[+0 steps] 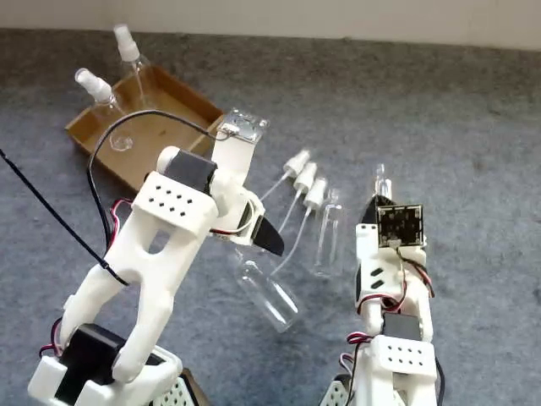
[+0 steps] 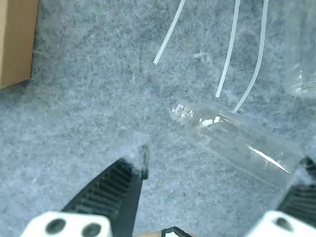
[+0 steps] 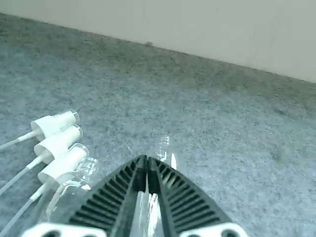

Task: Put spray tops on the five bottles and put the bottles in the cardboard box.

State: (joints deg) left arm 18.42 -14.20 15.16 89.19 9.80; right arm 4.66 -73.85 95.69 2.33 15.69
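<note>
Nearest the bases: left gripper (image 2: 222, 168) hangs low over the grey carpeted table (image 1: 473, 110), jaws spread wide. A clear plastic bottle (image 2: 232, 140), uncapped, lies on its side between them. It sits close to 1 jaw and well apart from the other.

Next out: a second clear bottle (image 1: 328, 227) lies flat, also uncapped. Beside it is the right gripper (image 3: 146, 165), jaws pressed together and pinching nothing. A third clear bottle (image 3: 164, 144) lies just under and beyond its tips.

Further out: 3 white spray tops (image 1: 304, 176) lie in a row, their thin dip tubes (image 2: 229, 49) trailing back toward the first bottle.

Farthest: brown cardboard box (image 1: 156, 131) holding 2 capped bottles (image 1: 127, 46).

Risks (judgement):
- Off-centre closing on a smooth round bottle could roll it or squirt it out sideways.
- 1 tube end seems to touch the bottle near its neck, so a shove may drag that top out of line.
- The shut right jaws, if lowered, would press the third bottle and set it rolling.
- A black cable (image 1: 127, 127) loops over the box and might snag a capped bottle.

Views compared:
- The left wrist view resolves jaw spacing and tube contact, which the arm covers in the high view.
- The right wrist view settles that the right jaws meet.
- The high view gives the count and the box.
</note>
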